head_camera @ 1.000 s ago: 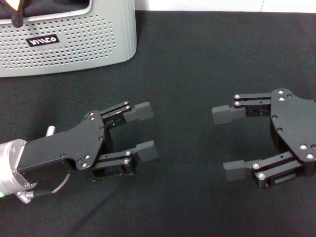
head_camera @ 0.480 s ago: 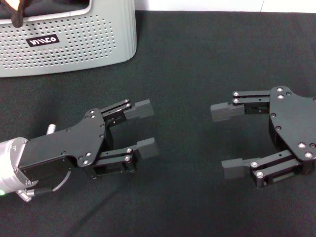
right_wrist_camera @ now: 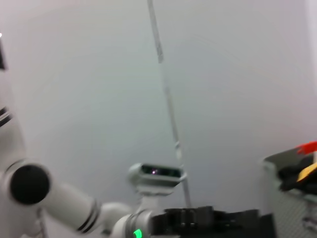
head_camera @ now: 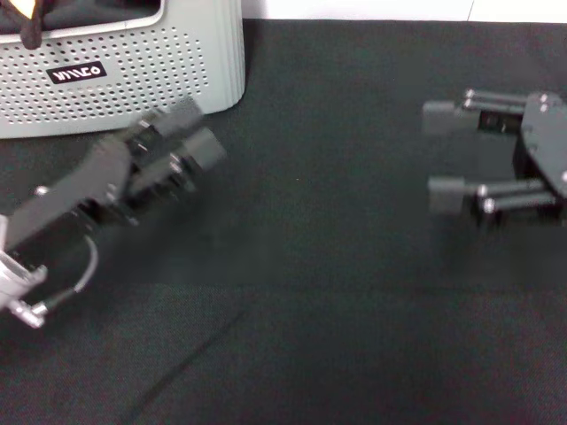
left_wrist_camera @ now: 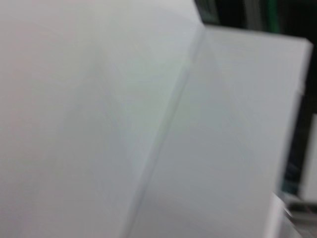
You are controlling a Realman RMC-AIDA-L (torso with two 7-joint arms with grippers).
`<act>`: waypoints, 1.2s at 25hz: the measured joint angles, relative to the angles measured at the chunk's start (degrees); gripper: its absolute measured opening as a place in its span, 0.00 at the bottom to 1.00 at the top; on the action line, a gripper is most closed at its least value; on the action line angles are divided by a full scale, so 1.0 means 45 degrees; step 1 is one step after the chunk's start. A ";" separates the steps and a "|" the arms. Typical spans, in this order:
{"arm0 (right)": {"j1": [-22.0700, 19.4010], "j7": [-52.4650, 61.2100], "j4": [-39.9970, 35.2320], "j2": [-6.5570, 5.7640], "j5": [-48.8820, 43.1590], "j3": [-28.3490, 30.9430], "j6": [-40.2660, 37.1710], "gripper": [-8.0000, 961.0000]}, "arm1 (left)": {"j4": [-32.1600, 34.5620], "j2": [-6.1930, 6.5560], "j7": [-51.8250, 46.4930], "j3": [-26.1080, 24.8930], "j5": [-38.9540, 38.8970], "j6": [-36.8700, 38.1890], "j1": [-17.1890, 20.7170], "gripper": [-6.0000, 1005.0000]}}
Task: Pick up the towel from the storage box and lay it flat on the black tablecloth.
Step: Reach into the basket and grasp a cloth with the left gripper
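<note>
Left gripper (head_camera: 190, 133) over the black tablecloth (head_camera: 337, 292), just before the storage box (head_camera: 177, 71), jaws spread; right gripper (head_camera: 440, 150) far right, jaws spread; the towel (head_camera: 22, 22) lies inside the box.

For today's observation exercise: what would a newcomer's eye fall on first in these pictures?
Two black grippers above the black tablecloth stand out: the left gripper is close in front of the storage box, the right gripper open at the far right. A bit of the towel peeks from the box at the top left corner.
</note>
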 joint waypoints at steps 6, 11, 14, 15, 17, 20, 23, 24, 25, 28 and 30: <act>0.0303 -0.0784 0.1526 0.0040 0.0384 0.0926 -0.0613 0.91 | -0.0325 -0.0012 -0.0162 -0.1330 -0.0277 -0.0687 -0.0184 0.82; 0.0444 -0.1139 0.2078 0.0073 0.0386 0.1304 -0.0629 0.91 | -0.1057 -0.0017 -0.0492 -0.1492 -0.1782 -0.2695 -0.0508 0.82; 0.0440 -0.1217 0.2086 0.0076 0.0347 0.1450 -0.0677 0.91 | -0.1284 -0.0016 -0.0740 -0.1497 -0.2801 -0.3723 -0.0516 0.82; 0.0440 -0.1219 0.2088 0.0077 0.0338 0.1533 -0.0688 0.91 | -0.1286 -0.0007 -0.0753 -0.1499 -0.2974 -0.3915 -0.0490 0.82; 0.0440 -0.1220 0.2095 0.0077 0.0327 0.1682 -0.0690 0.91 | -0.1250 0.0042 -0.0766 -0.1503 -0.3232 -0.4366 -0.0390 0.82; 0.0485 -0.1223 0.2102 0.0057 0.0315 0.1874 -0.0688 0.91 | -0.1216 0.0096 -0.0802 -0.1507 -0.3574 -0.4857 -0.0185 0.82; 0.0704 -0.1225 0.2102 0.0010 0.0309 0.1978 -0.0690 0.91 | -0.1201 0.0110 -0.0807 -0.1511 -0.3698 -0.5175 -0.0019 0.82; 0.0748 -0.1226 0.2104 -0.0002 0.0308 0.1979 -0.0697 0.91 | -0.1200 0.0112 -0.0807 -0.1512 -0.3715 -0.5290 0.0034 0.82; 0.0748 -0.1226 0.2104 -0.0002 0.0308 0.1979 -0.0697 0.91 | -0.1200 0.0112 -0.0806 -0.1513 -0.3726 -0.5388 0.0074 0.82; 0.0989 -0.1248 0.2261 -0.0034 0.0223 0.1980 -0.0810 0.91 | -0.1199 0.0116 -0.0808 -0.1514 -0.3779 -0.5668 0.0123 0.82; 0.1082 -0.1261 0.2356 -0.0041 0.0159 0.1979 -0.0896 0.91 | -0.1199 0.0119 -0.0810 -0.1513 -0.3800 -0.5779 0.0114 0.82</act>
